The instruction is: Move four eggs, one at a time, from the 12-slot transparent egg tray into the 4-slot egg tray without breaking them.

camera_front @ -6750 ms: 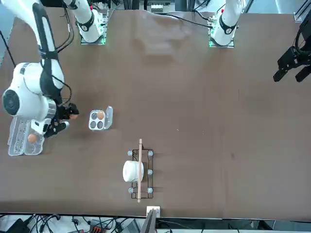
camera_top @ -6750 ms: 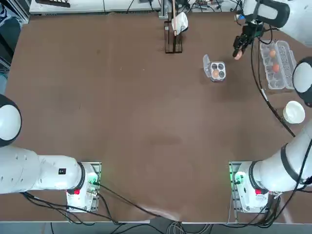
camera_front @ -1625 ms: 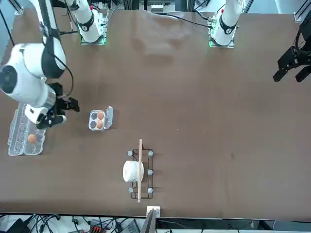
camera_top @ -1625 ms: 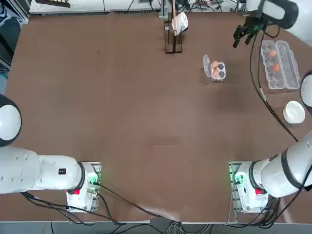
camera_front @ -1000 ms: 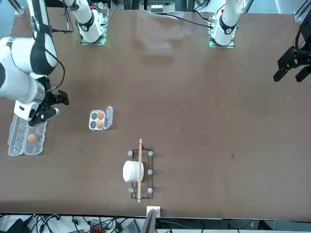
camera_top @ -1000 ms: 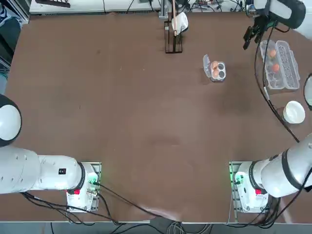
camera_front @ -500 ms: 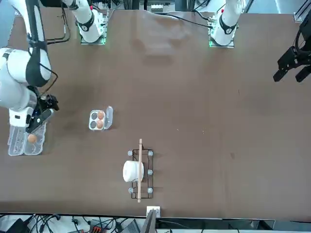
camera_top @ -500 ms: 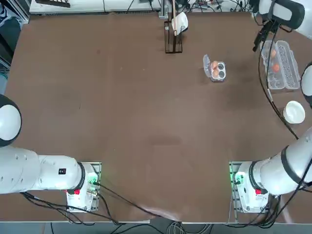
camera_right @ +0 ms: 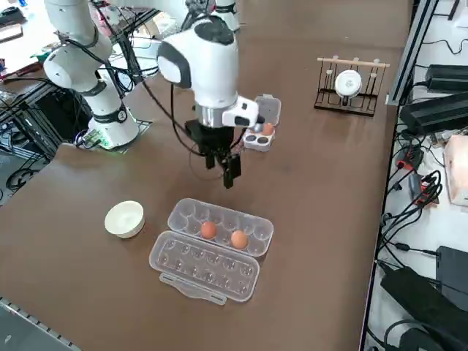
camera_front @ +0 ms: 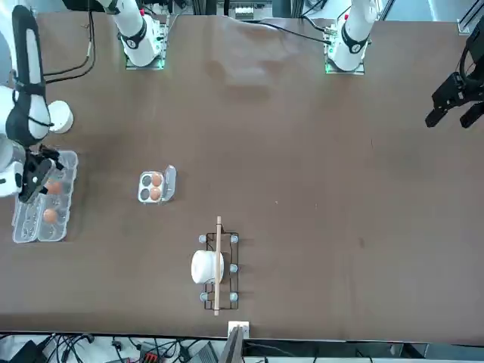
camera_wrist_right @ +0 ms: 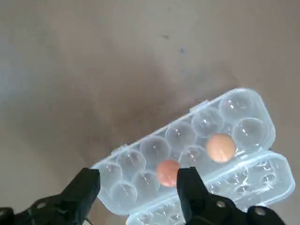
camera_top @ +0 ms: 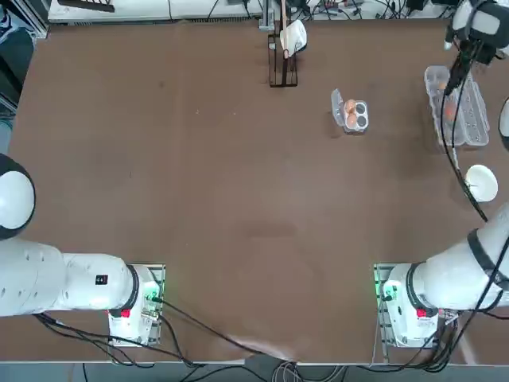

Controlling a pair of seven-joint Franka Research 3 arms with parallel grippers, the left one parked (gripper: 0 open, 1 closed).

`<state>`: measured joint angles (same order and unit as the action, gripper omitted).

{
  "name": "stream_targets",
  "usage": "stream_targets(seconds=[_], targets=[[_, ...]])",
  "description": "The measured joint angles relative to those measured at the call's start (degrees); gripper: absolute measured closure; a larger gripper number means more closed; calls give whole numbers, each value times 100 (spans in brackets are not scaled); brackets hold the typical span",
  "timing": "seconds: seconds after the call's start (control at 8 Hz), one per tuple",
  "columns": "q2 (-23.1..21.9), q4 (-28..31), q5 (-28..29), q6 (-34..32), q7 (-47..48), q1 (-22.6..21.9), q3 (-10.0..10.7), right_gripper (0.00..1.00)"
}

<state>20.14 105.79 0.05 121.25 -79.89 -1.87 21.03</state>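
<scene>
Brown surface (camera_top: 238,199), mostly bare. Right arm (camera_right: 208,66) reaches over its far right part; pincer (camera_right: 228,170) points down, hanging above the surface just beside the 12-slot tray (camera_right: 212,245), fingers (camera_wrist_right: 190,187) spread, nothing between them.

12-slot tray: one, lid folded flat alongside. Two eggs in it, egg A (camera_wrist_right: 220,146) and egg B (camera_wrist_right: 168,172), one vacant cup between them, in the row next to the lid hinge. Other ten cups vacant.

Rack (camera_front: 218,266): one, wire frame with wooden bar, white cup on it, at the far edge mid-surface.

Bowl (camera_right: 124,219): one, white, near the 12-slot tray, apart from it.

4-slot tray (camera_top: 354,114): one, flap lid open, between rack and 12-slot tray. Two eggs (camera_top: 351,111) in it, side by side in the cups next to the flap; the other two cups vacant.

Egg count: four total, two per tray.
</scene>
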Motion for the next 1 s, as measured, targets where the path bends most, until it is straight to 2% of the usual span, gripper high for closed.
stream_targets(seconds=[0.38,1.0], targets=[[292,3,322,151,-956,183,-4,0],[737,13,346,1163,-2245,527,-7,0]])
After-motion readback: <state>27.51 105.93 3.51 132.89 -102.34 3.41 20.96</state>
